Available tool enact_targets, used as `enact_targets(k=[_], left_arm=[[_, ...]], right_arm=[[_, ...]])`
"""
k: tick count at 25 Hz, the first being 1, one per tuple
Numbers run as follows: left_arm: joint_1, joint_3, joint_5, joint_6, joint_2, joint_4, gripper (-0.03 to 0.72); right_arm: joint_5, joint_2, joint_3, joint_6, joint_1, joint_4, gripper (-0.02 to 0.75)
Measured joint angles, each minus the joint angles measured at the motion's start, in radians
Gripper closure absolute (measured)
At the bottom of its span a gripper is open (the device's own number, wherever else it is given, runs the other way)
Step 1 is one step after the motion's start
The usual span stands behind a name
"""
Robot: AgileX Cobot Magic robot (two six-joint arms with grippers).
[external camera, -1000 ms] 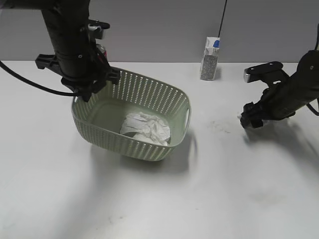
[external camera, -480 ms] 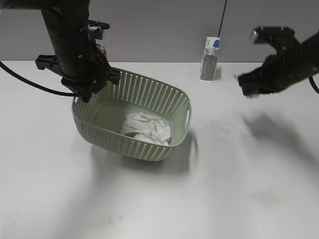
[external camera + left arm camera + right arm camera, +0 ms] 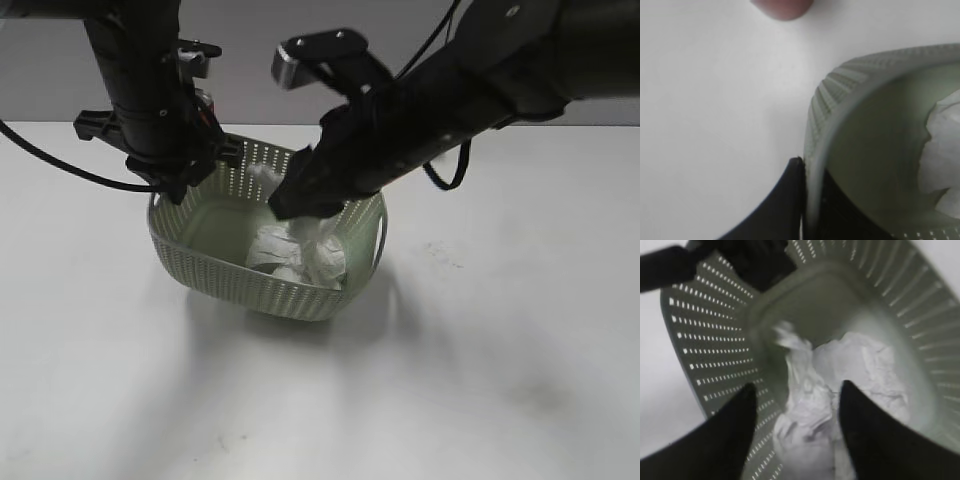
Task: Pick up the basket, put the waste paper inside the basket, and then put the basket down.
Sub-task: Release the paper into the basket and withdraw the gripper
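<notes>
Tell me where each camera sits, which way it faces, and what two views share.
Exterior: fronts the table, angled down at the pale green perforated plastic basket; both arms show.
Left wrist: beside the basket's corner; left gripper clamps its rim.
Right wrist: looks down between open fingers at crumpled white waste paper.
All share basket and paper.

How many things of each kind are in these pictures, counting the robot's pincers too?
Pale sage-green perforated plastic basket: 1
Crumpled white paper wads inside it: at least 2; exact number unclear
Black pincers: 2, left pincer clamped on the basket rim, right pincer open above the paper
Total: at least 5
</notes>
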Motion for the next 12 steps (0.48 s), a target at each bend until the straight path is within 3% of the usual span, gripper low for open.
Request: enact_targets(k=[1, 3, 8, 12], left_arm=[[0.000, 0.000, -0.004, 0.000, 0.000, 0.000, 0.688], [0.000, 0.000, -0.008, 0.000, 0.000, 0.000, 0.688], [0.000, 0.000, -0.008, 0.000, 0.000, -0.008, 0.688], [0.011, 0.000, -0.021, 0.000, 0.000, -0.047, 0.688]], right_arm=[[0.001, 0.018, -0.001, 0.000, 0.015, -0.003, 0.322], [0.001, 0.046, -0.007, -0.002, 0.032, -0.012, 0.169], [0.003, 0.029, -0.045, 0.032, 0.035, -0.120, 0.172], [0.014, -0.053, -0.082, 0.278, -0.008, -0.411, 0.178]])
